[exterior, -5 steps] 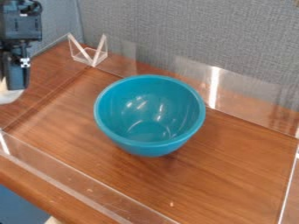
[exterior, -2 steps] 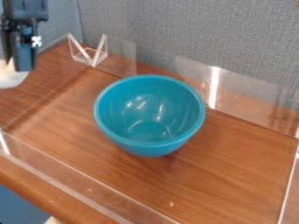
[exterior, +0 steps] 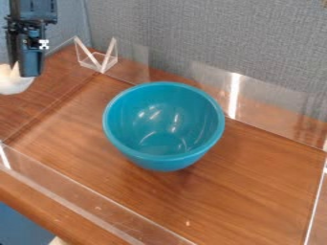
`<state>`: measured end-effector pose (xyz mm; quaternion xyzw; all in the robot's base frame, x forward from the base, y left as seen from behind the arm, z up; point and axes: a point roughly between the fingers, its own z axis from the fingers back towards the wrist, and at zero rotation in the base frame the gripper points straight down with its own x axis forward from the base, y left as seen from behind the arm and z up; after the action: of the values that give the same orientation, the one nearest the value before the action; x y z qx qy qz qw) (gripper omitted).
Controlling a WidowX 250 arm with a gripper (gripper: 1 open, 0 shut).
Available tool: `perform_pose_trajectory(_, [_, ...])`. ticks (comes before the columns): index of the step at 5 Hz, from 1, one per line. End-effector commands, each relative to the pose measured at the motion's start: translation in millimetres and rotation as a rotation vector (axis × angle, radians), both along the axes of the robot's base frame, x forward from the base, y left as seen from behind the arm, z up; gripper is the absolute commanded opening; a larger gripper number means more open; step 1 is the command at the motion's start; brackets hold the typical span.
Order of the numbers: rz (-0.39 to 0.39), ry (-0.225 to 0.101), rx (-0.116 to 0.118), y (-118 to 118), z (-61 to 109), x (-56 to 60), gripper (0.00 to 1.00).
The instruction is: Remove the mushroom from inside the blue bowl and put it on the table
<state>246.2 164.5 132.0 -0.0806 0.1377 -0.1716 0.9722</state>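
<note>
Grey textured wall (exterior: 205, 33) behind; clear acrylic panels (exterior: 236, 91).

The blue bowl (exterior: 163, 124) looks like smooth plastic — so shiny that little white lights show inside it. The table (exterior: 255, 182) is reddish-brown wood with lines in it, polished and a bit shiny. Its low walls (exterior: 243, 91) are clear, see-through plastic. The back wall (exterior: 217, 33) is grey and looks rough — like cloth.

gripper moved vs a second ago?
Yes. The gripper has risen: against the clear acrylic wedge on the table's back edge, its fingertips sit higher in frame. The blue bowl is unmoved.
</note>
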Motion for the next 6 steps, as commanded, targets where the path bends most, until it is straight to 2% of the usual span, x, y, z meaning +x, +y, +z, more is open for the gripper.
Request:
perform_pose_trajectory(1, [-0.045,-0.043,0.028,13.5,10.6,-5.8,0.00])
perform_pose_trajectory(3, [0.030,-0.022,0.030,19.7,-0.4,-13.4,0.00])
perform_pose_trajectory(5, [0.133,-0.011,0.029,22.2,-6.0,-6.4,0.00])
perform_pose_trajectory(6, [0.186,0.000,0.029,28.5,-3.1,-5.3,0.00])
